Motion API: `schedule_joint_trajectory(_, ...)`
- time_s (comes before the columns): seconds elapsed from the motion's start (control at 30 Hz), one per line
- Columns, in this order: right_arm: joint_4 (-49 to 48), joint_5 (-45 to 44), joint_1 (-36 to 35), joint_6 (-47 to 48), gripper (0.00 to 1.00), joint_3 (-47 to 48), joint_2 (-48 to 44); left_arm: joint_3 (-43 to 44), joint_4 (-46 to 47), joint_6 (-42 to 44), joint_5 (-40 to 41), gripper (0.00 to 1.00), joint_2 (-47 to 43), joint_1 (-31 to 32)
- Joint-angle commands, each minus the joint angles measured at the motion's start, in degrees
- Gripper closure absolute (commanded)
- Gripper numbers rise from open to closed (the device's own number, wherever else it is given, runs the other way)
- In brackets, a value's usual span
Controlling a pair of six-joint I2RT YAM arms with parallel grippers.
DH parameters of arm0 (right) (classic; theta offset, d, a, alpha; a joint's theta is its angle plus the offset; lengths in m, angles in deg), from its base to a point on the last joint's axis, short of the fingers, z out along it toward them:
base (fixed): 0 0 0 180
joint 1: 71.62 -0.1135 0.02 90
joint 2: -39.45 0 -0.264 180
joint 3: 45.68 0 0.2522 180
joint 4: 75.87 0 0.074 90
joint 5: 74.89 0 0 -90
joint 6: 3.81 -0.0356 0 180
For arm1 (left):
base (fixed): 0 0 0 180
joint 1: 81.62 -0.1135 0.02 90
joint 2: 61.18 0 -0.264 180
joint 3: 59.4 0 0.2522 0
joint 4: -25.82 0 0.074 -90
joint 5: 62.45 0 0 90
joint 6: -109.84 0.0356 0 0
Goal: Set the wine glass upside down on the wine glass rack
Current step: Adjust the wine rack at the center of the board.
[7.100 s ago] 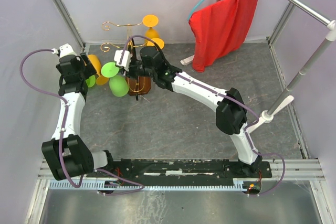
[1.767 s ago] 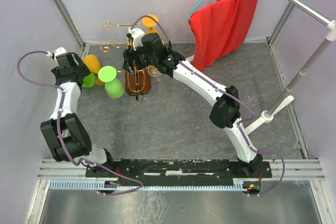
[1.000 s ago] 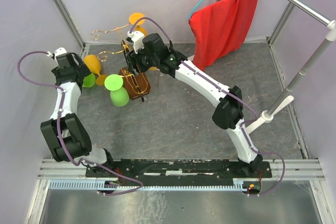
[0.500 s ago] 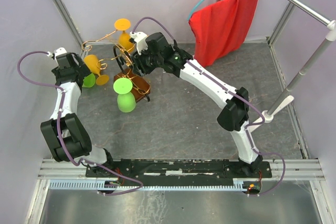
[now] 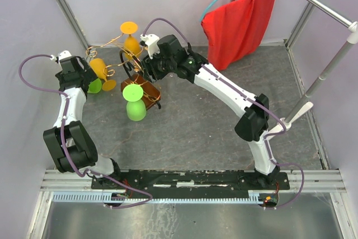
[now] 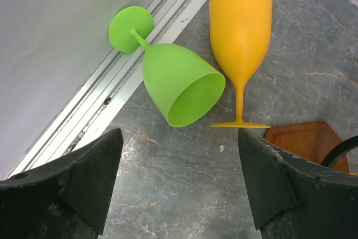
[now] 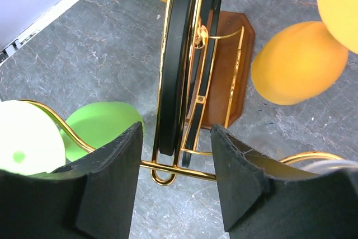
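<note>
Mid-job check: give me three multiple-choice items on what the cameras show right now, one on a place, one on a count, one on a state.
1. The black loop handle of the wine glass rack is:
A. out of every view
B. between the fingers of the right gripper
C. inside a glass bowl

2. How many green glasses show in the top view?
A. none
B. four
C. two

3. The left gripper is:
A. open and empty
B. shut on a green glass
C. shut on an orange glass

Answers:
1 B: the right wrist view shows one finger on each side of the handle.
2 C: there is the green glass on the rack and the green glass by the left gripper.
3 A: its fingers stand wide apart with nothing held between them.
</note>
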Motion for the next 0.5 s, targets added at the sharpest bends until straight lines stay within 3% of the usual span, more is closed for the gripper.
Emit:
schedule_joint_trajectory(0.0,1.1,-1.9,-0.3,1.4,0.39,-0.7,-4.8,0.5,3.2,-2.5,-0.1,0.10,-1.7,-0.3)
schedule_joint_trajectory(0.2,1.4,-2.7,-0.3,2.6,0.36,0.4,-5.7,0.9,3.0,-2.1,0.7,0.10,-1.4,-0.3)
schedule_joint_trajectory(0.47,-1.0,-5.7,-0.3,3.3,0.21,-0.7,-8.4,1.8,2.1,-1.7,1.5,0.07,1.0,-1.2)
